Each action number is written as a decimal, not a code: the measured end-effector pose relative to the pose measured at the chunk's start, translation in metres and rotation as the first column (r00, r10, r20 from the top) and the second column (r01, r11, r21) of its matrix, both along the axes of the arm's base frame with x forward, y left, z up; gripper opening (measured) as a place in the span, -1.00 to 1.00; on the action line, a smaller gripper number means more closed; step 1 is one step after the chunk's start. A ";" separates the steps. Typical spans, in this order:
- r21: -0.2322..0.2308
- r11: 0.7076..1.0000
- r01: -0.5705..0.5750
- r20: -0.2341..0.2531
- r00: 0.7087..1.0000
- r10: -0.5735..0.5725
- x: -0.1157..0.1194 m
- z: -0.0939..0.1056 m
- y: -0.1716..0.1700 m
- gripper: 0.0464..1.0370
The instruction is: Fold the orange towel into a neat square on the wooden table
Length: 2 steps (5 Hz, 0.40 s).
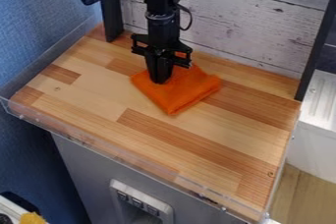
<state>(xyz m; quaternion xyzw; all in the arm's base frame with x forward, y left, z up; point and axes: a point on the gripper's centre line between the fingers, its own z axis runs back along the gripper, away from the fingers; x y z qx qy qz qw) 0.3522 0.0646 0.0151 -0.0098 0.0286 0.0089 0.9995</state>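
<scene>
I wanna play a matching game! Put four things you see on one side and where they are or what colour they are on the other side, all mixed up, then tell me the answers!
1. cloth
2. claw
3. left wall
4. tabletop

A. blue
B. made of light and darker brown wood strips
C. orange, lying flat on the wood
D. black, pointing down at something orange

Right pairs: 1-C, 2-D, 3-A, 4-B
</scene>
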 end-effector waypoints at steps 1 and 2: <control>0.005 1.000 -0.015 -0.012 1.000 0.015 -0.001 0.003 -0.002 -0.12; 0.013 1.000 -0.017 0.019 1.000 0.017 0.002 0.015 -0.012 0.48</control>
